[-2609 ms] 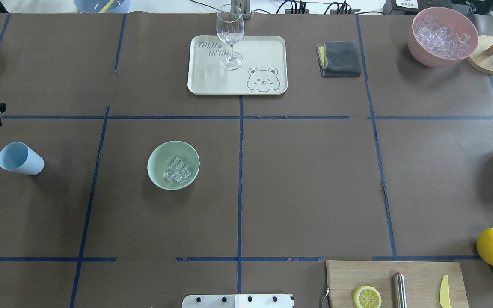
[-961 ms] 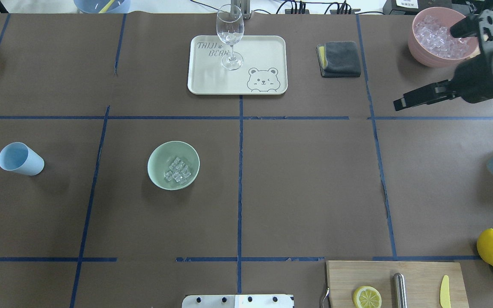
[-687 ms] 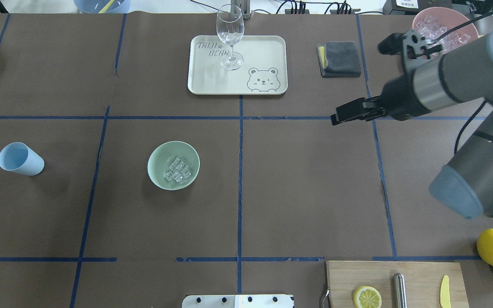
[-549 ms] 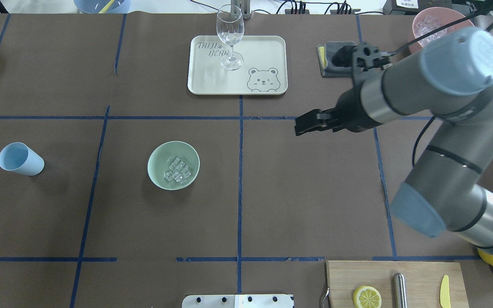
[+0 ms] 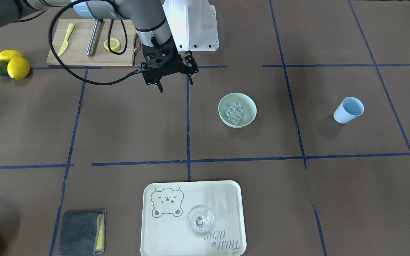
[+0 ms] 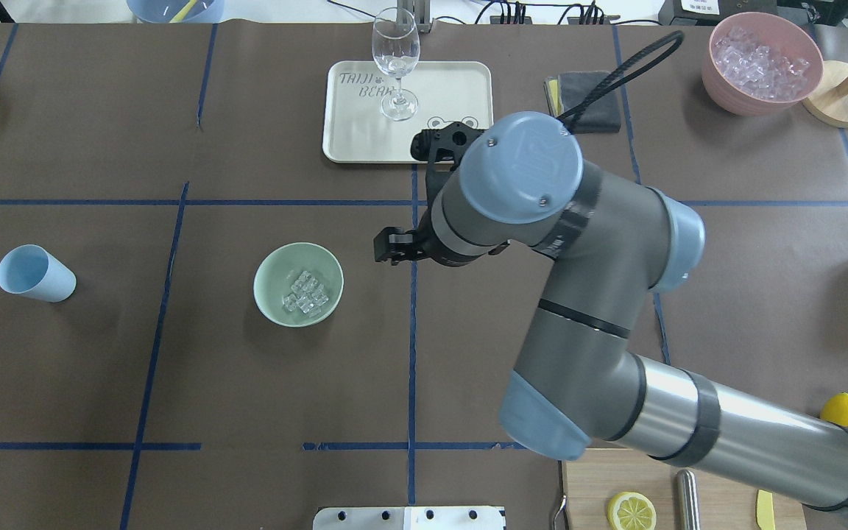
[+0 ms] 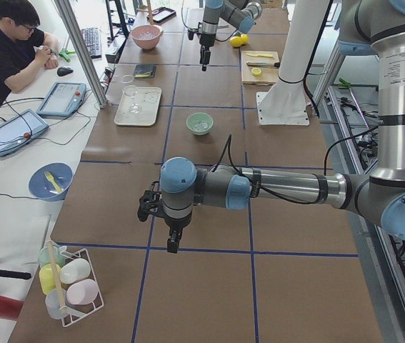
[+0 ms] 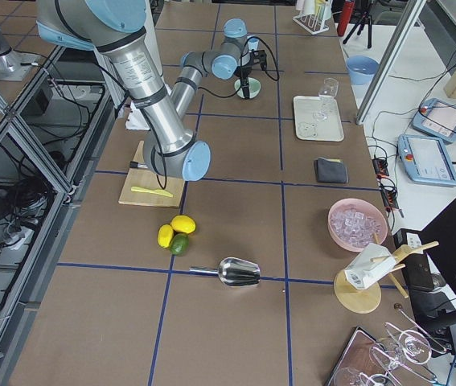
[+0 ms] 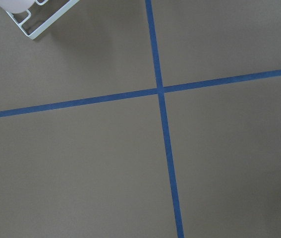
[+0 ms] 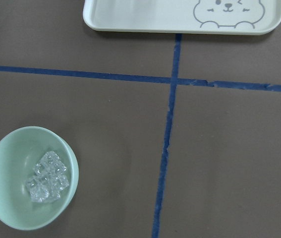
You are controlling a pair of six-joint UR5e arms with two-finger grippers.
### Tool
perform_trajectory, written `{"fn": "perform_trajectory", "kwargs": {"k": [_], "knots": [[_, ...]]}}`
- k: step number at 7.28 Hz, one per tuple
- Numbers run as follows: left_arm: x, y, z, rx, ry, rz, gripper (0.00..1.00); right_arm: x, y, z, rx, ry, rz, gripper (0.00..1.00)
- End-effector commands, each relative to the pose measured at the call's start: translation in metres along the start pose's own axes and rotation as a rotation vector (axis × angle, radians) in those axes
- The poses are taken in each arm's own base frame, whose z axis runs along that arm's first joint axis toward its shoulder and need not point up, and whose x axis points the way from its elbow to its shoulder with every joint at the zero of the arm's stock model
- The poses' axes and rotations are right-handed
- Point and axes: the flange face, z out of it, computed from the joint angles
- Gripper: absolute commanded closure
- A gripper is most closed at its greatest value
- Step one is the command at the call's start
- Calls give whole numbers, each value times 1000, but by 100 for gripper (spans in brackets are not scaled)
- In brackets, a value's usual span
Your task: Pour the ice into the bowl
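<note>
The ice (image 10: 46, 177) is sitting as a small glassy heap in the bottom of the mint-green bowl (image 10: 9, 208), so the pour is looking done. The light blue cup (image 6: 34, 274) is standing well apart, apparently empty. The right gripper (image 5: 174, 82) is hovering over the table (image 6: 247, 383) near the bowl, jaws spread and holding nothing, pointing down at a slight tilt, probably freed for whatever follows. The left gripper (image 7: 172, 241) is hanging far off near the wire rack (image 7: 73, 289), and I cannot tell whether it is parted or clenched.
</note>
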Motion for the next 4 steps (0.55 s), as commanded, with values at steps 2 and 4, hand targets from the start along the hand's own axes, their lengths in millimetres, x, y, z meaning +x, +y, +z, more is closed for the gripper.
{"fn": "perform_trajectory", "kwargs": {"k": [2,4], "knots": [[2,1,3,-7,4,14,0,-97,-7,80,26,58,60,11],[1,2,3,-7,4,12,0,-94,2,115,15,58,50,13]]}}
